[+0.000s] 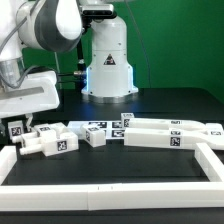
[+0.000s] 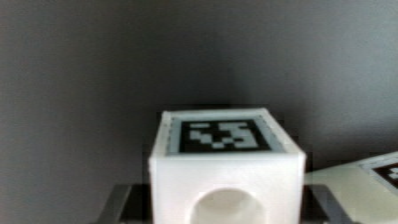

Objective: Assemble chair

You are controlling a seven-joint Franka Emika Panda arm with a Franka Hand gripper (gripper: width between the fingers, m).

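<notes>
The gripper [image 1: 19,120] is clamped on a tagged block [image 2: 222,165] at the exterior view's left, with the other chair parts [image 1: 95,135] loose in a row to its right. This looks like a brief hold, and next the block is to be released where it is. No writing shows, only black-and-white square tags.

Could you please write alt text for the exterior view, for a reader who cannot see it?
White tagged chair parts lie in a row across a black table, with white border rails framing the foreground. At the exterior view's left, the arm's gripper reaches down to the end part, apparently closed on it; the robot base stands behind.
</notes>
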